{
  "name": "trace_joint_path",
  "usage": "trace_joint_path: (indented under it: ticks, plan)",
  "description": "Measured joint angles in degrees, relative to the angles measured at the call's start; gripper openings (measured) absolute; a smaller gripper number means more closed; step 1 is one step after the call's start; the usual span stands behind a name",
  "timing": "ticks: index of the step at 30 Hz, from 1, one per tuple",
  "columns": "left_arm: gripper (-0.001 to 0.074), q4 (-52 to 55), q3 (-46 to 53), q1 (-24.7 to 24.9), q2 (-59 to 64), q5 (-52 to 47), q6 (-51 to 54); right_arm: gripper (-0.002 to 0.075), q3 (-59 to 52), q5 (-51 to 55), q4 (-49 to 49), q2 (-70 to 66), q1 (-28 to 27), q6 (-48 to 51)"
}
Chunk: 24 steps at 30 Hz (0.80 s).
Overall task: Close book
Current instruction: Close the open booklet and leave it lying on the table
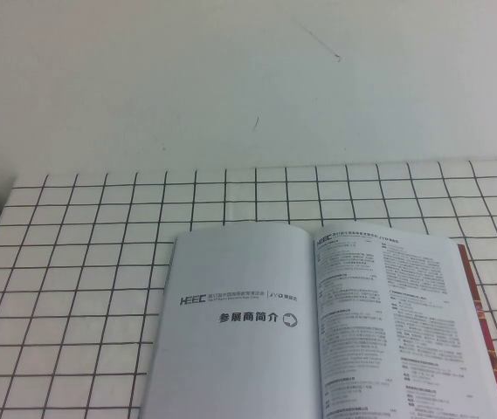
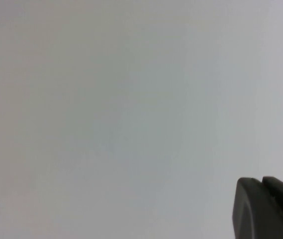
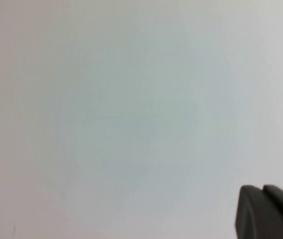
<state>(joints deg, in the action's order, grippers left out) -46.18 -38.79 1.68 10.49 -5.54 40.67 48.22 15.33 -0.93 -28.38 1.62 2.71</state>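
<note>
One book (image 1: 318, 332) lies open on the checked cloth (image 1: 100, 262), at the near edge and a little right of the middle. Its lower part runs out of the high view. We see its left page (image 1: 231, 323) nearly blank, with a logo and a short printed heading, and its right page (image 1: 396, 332) filled with columns of small print. A red strip of cover (image 1: 479, 323) shows along the outer side of the right page. Behind the cloth rises a plain white wall (image 1: 231, 78).

Of the left gripper (image 2: 268, 209) we see only a dark piece at the rim of its wrist view, before a blank pale surface. We cannot tell whether it is open or closed. The right gripper (image 3: 268, 211) shows the same way in its own wrist view, and again we cannot tell its state. Neither touches the book.
</note>
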Motion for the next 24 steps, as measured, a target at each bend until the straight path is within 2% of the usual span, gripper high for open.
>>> trace_joint_path:
  ticks: [4,8,20,24]
  plan:
    - [-0.0004,4.1,-1.7,0.0,9.8,-14.5,0.5,-0.0003,0.1,12.3,-0.3,-8.5,0.0,0.7]
    - [-0.0004,5.3,-1.7,0.0,18.0,-21.0,0.1,-0.0003,0.1,18.8,0.1,-14.1,0.0,4.8]
    - [-0.0004,-1.4,-1.6,0.0,24.7,-22.4,-1.4,-0.0003,-1.3,21.4,-6.7,-21.7,0.0,6.5]
    - [-0.0004,1.2,-1.6,0.0,27.5,-22.4,-8.7,-0.0003,-1.3,18.3,-10.3,-24.5,0.0,6.5]
